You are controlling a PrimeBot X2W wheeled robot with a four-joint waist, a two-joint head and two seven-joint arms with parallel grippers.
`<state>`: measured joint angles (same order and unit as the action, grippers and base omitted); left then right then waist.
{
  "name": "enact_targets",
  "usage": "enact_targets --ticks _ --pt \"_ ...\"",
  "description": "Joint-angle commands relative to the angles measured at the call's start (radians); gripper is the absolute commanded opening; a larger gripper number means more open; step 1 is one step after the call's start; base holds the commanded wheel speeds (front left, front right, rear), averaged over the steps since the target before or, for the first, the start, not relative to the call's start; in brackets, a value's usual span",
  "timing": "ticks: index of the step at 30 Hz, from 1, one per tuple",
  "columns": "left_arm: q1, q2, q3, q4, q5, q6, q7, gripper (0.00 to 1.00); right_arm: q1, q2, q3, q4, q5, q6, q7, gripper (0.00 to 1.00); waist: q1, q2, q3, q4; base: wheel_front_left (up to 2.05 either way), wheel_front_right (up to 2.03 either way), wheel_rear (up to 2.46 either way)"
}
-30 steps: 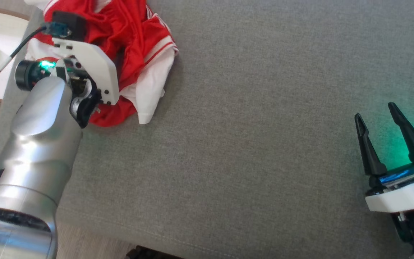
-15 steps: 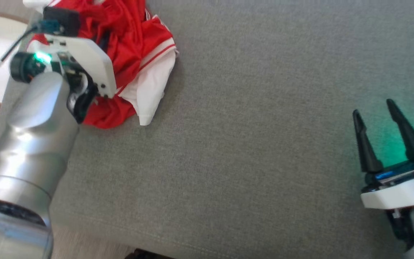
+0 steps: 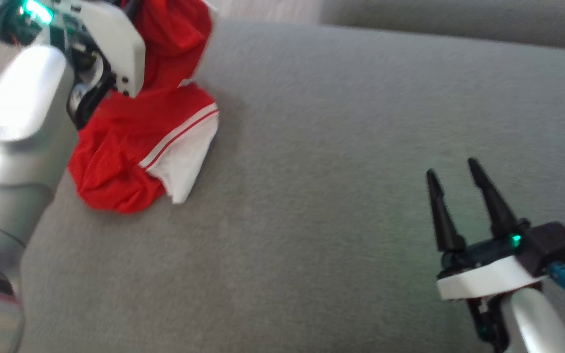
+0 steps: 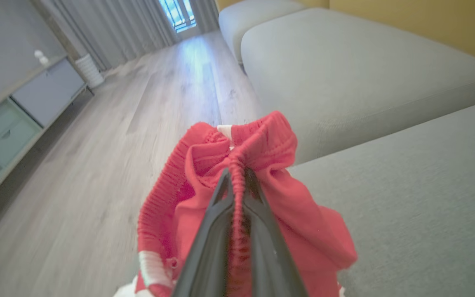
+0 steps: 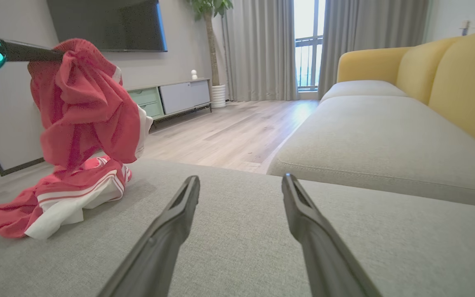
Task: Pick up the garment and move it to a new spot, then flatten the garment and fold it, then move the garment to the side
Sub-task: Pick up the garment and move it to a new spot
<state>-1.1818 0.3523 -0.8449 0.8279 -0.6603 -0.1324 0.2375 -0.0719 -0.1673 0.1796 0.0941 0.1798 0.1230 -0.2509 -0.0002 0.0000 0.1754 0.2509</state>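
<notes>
The grey cushion lies open from 12 round to 6 o'clock, free for passing. At 10 o'clock the red garment, part heaped and part hanging, blocks the corner there.

A home living room: grey sofa, wall television, curtains

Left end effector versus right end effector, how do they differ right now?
The left end effector is shut on the red garment's ribbed edge; the right end effector is open and holds nothing. The left end effector is raised, with the garment hanging from it down to the sofa cushion; the right end effector sits low over bare cushion, apart from the garment. Both are dark, long and pointed.
</notes>
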Motion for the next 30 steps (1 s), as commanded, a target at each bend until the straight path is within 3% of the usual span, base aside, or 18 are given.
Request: enact_targets --ticks 1,6,19,24,30 --pt "-0.094 0.058 0.007 -0.058 -0.009 0.002 0.009 0.00 0.008 0.019 0.025 -0.020 0.011 0.008 -0.011 1.00 0.0002 0.0000 -0.099 -0.096 0.00 0.00 0.00" --pt "-0.123 0.070 -0.047 -0.155 -0.038 0.002 0.032 0.00 0.048 0.059 0.028 -0.017 0.017 0.008 -0.011 1.00 0.0002 0.0000 -0.171 -0.192 0.00 0.00 0.00" --pt "-0.079 0.033 -0.125 -0.356 -0.131 0.002 0.024 0.00 0.058 0.086 0.047 -0.047 0.019 0.008 -0.011 1.00 0.0002 0.0000 -0.186 -0.443 0.00 0.00 0.00" --pt "0.025 -0.010 -0.176 -0.363 -0.134 0.002 -0.055 0.00 0.062 0.091 0.047 -0.066 0.021 0.008 -0.011 1.00 0.0002 0.0000 -0.163 -0.522 0.00 0.00 0.00" --pt "0.209 -0.087 -0.258 -0.299 -0.104 0.023 -0.175 0.00 0.065 0.099 0.036 -0.081 0.025 0.008 -0.011 1.00 0.0002 0.0000 -0.098 -0.559 0.00 0.00 0.00"
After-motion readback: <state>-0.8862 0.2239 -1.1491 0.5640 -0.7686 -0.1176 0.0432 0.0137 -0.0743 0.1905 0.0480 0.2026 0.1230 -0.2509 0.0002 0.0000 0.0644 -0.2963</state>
